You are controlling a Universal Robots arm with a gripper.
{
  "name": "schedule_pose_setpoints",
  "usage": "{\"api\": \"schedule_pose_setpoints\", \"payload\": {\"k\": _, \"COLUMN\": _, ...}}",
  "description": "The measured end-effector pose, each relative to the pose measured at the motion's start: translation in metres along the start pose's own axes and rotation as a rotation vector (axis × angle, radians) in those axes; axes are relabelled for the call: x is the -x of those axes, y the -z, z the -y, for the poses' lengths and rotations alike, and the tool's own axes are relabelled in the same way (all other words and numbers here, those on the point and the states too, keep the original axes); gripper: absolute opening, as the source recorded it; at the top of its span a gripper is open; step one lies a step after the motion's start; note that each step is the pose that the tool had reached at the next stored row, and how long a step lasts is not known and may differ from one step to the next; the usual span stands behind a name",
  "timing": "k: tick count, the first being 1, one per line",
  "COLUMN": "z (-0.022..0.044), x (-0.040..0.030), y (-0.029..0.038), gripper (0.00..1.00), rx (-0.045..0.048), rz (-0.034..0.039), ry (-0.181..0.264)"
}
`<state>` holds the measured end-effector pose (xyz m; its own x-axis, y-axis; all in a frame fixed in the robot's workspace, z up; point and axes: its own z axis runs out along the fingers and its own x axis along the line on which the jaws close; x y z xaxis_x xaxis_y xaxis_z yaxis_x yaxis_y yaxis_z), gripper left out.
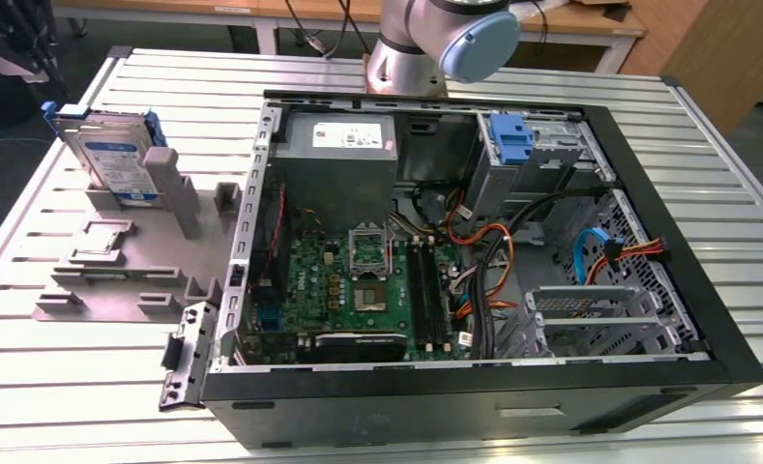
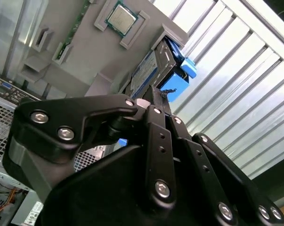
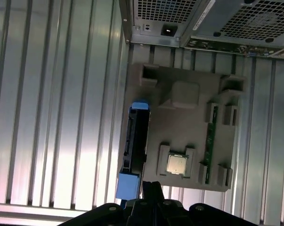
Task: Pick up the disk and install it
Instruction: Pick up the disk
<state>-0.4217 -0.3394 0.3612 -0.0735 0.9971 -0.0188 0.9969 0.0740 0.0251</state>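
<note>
The disk (image 1: 113, 159) stands on edge in a slot at the back of a grey holder (image 1: 123, 256), on the exterior view's left, outside the open computer case (image 1: 484, 387). Its label faces the front and its blue frame shows at both ends. In the first wrist view the disk (image 3: 136, 141) appears edge-on along one side of the holder (image 3: 189, 84), with a blue tab at each end.

The hand (image 3: 151, 188) hangs over the disk's nearer end, its tips just beside the blue tab there. In the second wrist view the hand (image 2: 153, 101) points at the disk (image 2: 156, 70), with the tips overlapping its lower edge; the angle does not settle whether they touch it, though they seem apart. The tips look drawn together and grip nothing.

A processor chip (image 3: 177, 164) lies flat in a pocket of the holder, beside the disk. The holder and the case rest on a ribbed metal tabletop (image 1: 717, 164). The arm (image 1: 439, 43) rises behind the case.
</note>
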Motion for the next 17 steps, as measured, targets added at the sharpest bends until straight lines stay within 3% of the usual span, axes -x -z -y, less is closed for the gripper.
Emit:
{"api": "schedule_pose_setpoints", "payload": {"k": 3, "z": 0.0004, "x": -0.0008, "y": -0.0009, "gripper": 0.11, "rx": 0.0000, "rz": 0.0000, "ry": -0.001}}
{"api": "schedule_pose_setpoints", "payload": {"k": 5, "z": 0.0005, "x": -0.0009, "y": -0.0010, "gripper": 0.23, "rx": -0.0001, "rz": 0.0001, "ry": -0.002}}
{"api": "schedule_pose_setpoints", "payload": {"k": 8, "z": 0.0006, "x": -0.0010, "y": -0.0010, "gripper": 0.29, "rx": 0.0000, "rz": 0.0001, "ry": -0.002}}
{"api": "schedule_pose_setpoints", "payload": {"k": 11, "z": 0.0006, "x": -0.0010, "y": -0.0011, "gripper": 0.47, "rx": 0.0000, "rz": 0.0001, "ry": -0.004}}
{"api": "schedule_pose_setpoints", "payload": {"k": 12, "z": 0.0007, "x": -0.0010, "y": -0.0014, "gripper": 0.47, "rx": 0.0000, "rz": 0.0002, "ry": -0.008}}
{"api": "schedule_pose_setpoints", "payload": {"k": 17, "z": 0.0008, "x": -0.0015, "y": -0.0070, "gripper": 0.65, "rx": -0.0008, "rz": 0.0015, "ry": -0.061}}
